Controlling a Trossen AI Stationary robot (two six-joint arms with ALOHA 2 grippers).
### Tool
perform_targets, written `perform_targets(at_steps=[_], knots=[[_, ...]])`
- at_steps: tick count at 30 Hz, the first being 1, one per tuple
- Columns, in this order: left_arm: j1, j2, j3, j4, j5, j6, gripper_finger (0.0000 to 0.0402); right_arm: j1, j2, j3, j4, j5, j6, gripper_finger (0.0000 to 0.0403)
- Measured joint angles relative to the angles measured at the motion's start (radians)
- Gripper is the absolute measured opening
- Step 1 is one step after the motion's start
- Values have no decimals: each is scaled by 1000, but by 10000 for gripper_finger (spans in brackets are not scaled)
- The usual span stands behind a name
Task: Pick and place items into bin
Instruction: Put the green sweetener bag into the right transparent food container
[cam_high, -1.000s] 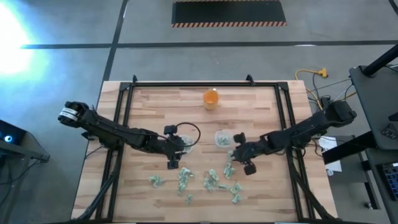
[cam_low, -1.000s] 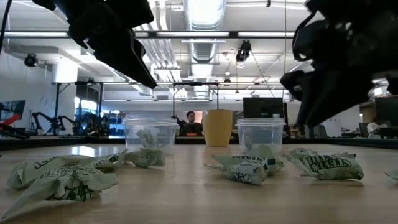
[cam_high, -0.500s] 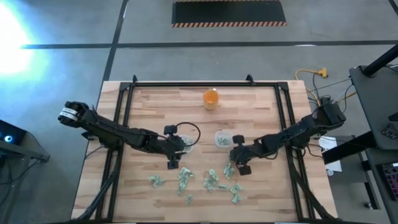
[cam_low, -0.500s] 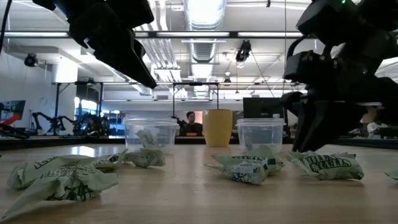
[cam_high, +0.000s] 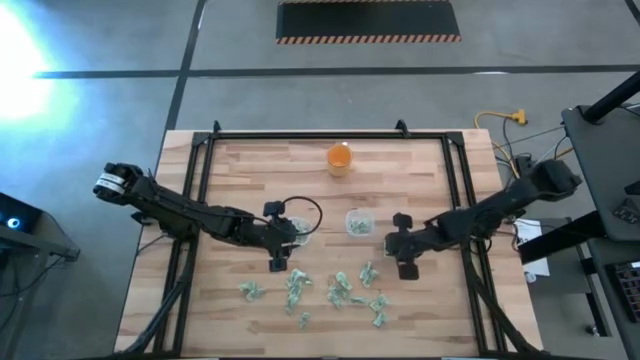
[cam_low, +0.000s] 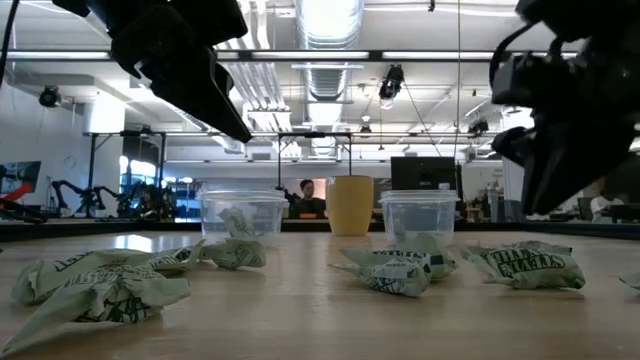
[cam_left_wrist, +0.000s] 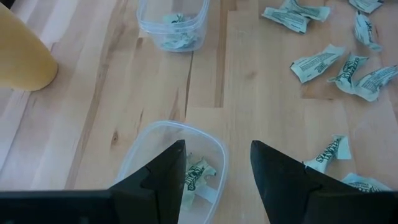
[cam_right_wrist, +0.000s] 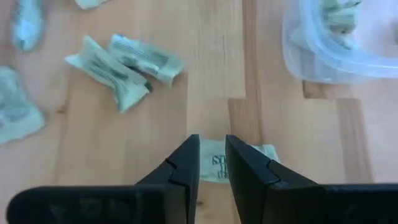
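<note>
- The right tool hangs over the counter with its two dark fingers drawn narrow, a slim gap between them and nothing held.
- Straight beneath its tips lies one pale green wrinkled item, flat on the wood and partly hidden behind the fingers.
- Just beyond it, off to one side, stands a clear tub with a few items already inside; two more loose items lie close by on the other side.
- The left tool hovers with its fingers spread wide and empty, directly above a second clear tub that holds at least one item.
- Past the left tool, loose items lie scattered on bare wood.
- Seen from overhead, a loose cluster of items sits on the near part of the counter, between and in front of both tools.
- Judged from this, the task is early: a handful of items are binned and most are left to collect.
- An orange cup stands well beyond both tubs, apart from the work.
- Nothing blocks the right tool's drop to the item below it; the tub beside it looks close enough to nudge.
</note>
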Motion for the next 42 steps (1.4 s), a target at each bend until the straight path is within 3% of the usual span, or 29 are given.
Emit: perform_targets(at_steps=[5,11,20,30,42], knots=[[0,0,0,0,0,1,164,13,-59,-11,-74,0,-141,68],[0,0,0,0,0,-1,164,7,-34,-24,-62,2,-388,72],[0,0,0,2,0,-2,164,-6,-2,-24,-52,7,-463,128],[0,0,0,9,0,-4,164,-45,71,-20,-27,24,-446,196],[0,0,0,10,0,-6,164,-111,107,-12,-49,-60,-276,203]])
